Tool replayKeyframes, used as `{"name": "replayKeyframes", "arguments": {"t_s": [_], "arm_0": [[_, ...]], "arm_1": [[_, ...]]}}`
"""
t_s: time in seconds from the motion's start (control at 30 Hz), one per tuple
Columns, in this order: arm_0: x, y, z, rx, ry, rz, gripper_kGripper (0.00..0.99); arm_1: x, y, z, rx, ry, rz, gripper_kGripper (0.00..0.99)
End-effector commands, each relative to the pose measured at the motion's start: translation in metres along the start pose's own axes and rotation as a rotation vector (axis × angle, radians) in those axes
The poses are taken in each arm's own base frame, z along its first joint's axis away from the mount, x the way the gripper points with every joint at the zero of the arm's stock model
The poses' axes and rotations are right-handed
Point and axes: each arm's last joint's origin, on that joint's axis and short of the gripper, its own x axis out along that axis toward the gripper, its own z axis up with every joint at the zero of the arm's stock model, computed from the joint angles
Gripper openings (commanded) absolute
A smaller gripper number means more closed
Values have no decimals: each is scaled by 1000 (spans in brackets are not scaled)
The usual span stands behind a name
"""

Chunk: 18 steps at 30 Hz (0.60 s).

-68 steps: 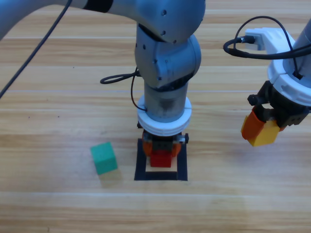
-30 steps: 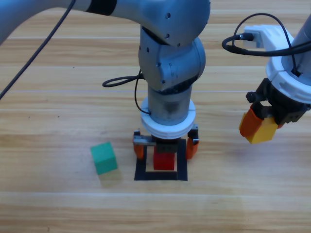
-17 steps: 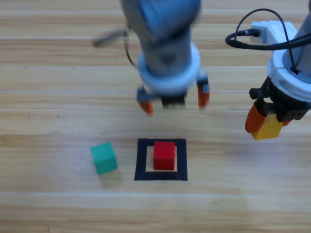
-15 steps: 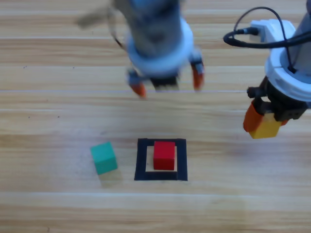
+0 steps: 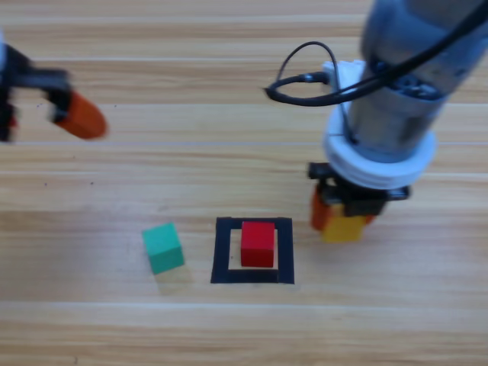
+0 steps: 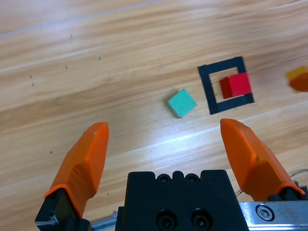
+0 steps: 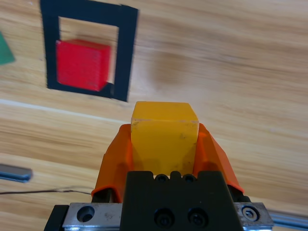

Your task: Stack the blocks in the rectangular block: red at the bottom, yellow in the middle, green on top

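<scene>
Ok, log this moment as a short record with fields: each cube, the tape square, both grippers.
red cube: on the table inside the tape square, nothing on top of it
yellow cube: clamped in the right gripper, to the right of the square, not yet over the red cube
green cube: loose on the table, left of the square, outside it
left gripper: open, holding nothing, drawn off to the left edge of the high view
stack: red cube placed only
</scene>
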Motion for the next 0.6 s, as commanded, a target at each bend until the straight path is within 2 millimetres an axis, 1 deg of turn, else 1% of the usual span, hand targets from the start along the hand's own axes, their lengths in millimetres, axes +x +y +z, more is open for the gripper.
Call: {"name": "replayKeyframes", "arguments": {"t_s": [0.03, 0.1, 0.17, 0.33, 0.43, 0.53, 0.6], "arm_0": [[-8, 29, -32, 64, -67, -77, 990], [-6, 36, -44, 89, -70, -98, 990], [-3, 39, -52, 105, -61, -106, 990], [-3, 43, -59, 113, -60, -123, 990], [0, 43, -62, 116, -45, -127, 990], [2, 43, -64, 118, -36, -131, 990], [5, 43, -66, 118, -34, -135, 990]], "arm_1": [[38, 39, 8, -2, 22, -49, 0], [42, 47, 15, 14, 27, -59, 0], [45, 55, 19, 22, 28, -65, 0], [43, 70, 15, 31, -2, -62, 0], [49, 78, 13, 31, -1, -68, 0], [56, 82, 15, 33, 5, -78, 0], [57, 84, 15, 35, 2, -79, 0]]}}
